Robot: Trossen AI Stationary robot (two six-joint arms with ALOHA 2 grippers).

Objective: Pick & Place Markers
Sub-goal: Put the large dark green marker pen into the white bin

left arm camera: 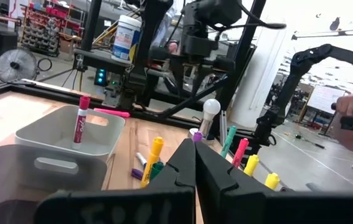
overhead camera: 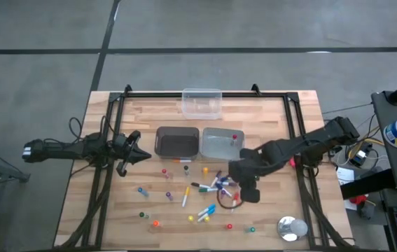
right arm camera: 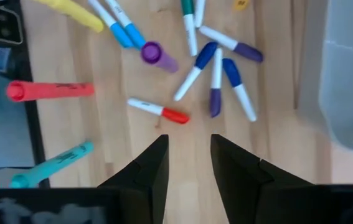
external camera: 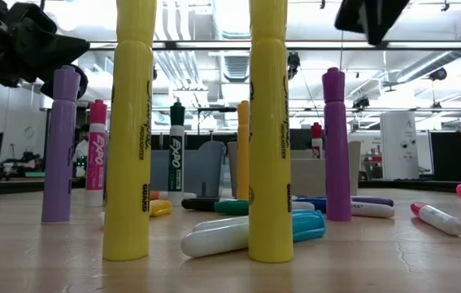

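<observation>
**Right gripper over the marker cluster, left arm parked at the table's left**

From the high view I see the whole layout: the markers lie scattered across the front half of the wooden table, most clustered just in front of two bins — a dark bin and a translucent grey bin with a red-capped marker inside. A clear container sits behind them, and a white light bulb on a silver base stands at the front right corner. The right gripper hangs over the cluster; the left gripper waits beside the dark bin, to its left.

The low view gives me what the top camera cannot: several markers stand upright, two yellow highlighters nearest the lens, purple ones behind, with others lying flat between. Behind is a workshop with ceiling lights.

In the left wrist view, the left gripper has its fingers pressed together, holding nothing. It also shows the red-capped marker leaning in the grey bin, and equipment racks beyond.

The right wrist view looks straight down: the right gripper is parted by a narrow gap and empty — a white marker with a red cap lies just ahead of the tips, untouched, among blue and purple markers.
</observation>
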